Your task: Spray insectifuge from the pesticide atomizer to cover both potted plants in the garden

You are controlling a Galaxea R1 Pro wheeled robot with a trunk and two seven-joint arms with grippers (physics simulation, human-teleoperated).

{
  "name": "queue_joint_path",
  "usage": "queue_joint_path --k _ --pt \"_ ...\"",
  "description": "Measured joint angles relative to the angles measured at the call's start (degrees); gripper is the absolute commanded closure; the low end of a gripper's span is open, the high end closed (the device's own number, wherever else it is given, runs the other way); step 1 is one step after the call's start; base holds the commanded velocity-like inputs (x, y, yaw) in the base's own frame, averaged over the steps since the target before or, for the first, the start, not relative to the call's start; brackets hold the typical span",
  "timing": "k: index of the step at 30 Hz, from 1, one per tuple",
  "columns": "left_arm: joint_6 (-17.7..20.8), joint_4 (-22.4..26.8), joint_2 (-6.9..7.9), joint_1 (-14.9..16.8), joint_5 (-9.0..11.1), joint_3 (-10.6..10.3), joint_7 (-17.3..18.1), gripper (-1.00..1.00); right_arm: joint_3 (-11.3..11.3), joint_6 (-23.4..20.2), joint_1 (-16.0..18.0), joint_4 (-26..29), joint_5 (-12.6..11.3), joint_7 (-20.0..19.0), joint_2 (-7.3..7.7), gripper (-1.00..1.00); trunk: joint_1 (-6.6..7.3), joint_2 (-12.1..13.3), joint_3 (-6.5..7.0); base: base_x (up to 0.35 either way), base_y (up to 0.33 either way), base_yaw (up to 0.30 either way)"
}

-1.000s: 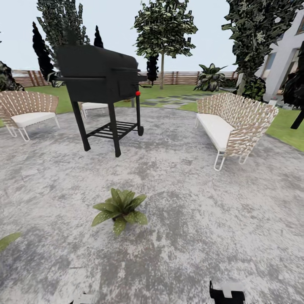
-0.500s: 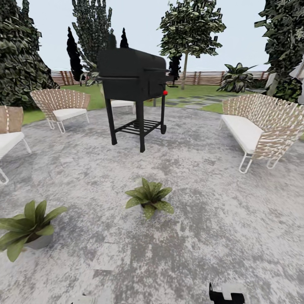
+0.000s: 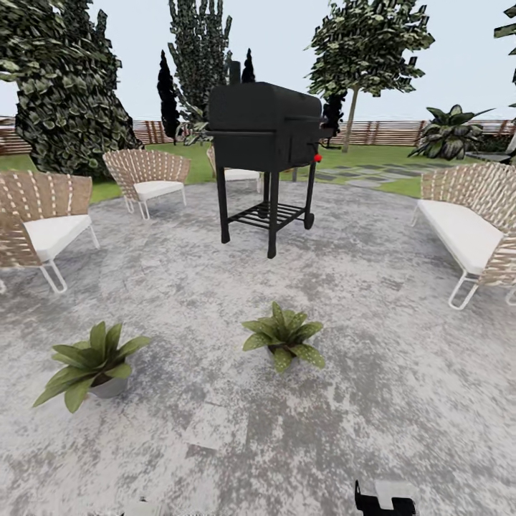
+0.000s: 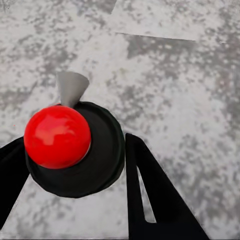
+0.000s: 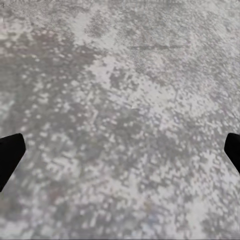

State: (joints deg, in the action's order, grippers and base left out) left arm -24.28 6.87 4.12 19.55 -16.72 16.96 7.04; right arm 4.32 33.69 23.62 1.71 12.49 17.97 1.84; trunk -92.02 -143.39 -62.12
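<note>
Landmark: a black barbecue grill on four legs stands upright on the grey mottled patio, toward its far side.
Left chairs: one woven chair with a white cushion sits well to the left of the grill; a second one sits nearer, just left of the grill and a little behind it.
Left potted plant: in front of the grill and well off to its left, in a small grey pot.
Middle potted plant: almost straight in front of the grill, apart from the other plant.
Sofa: woven, white-cushioned, well to the right of the grill.
Behind the grill: lawn, trees and a slatted brown fence.
Left gripper: its dark fingers pinch the spray bottle, seen from above as a round dark body with a red ball and a pale nozzle, over the patio.
Right gripper: jaws spread wide, only the fingertips at the picture's edges, bare patio between them.
</note>
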Motion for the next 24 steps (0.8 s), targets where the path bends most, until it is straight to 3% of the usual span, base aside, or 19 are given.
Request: queue_joint_path --k 6,24 --pt "-0.06 -0.01 -0.06 0.00 0.30 1.85 -1.74 1.00 0.00 0.00 0.00 0.00 0.00 0.01 -0.08 -1.00 0.00 0.00 0.00 0.000 0.000 0.279" --pt "-0.07 0.01 -0.27 0.00 0.33 2.04 -1.88 1.00 -0.02 0.00 0.00 -0.08 0.00 -0.08 -0.18 -1.00 0.00 0.00 0.00 -0.003 0.009 0.279"
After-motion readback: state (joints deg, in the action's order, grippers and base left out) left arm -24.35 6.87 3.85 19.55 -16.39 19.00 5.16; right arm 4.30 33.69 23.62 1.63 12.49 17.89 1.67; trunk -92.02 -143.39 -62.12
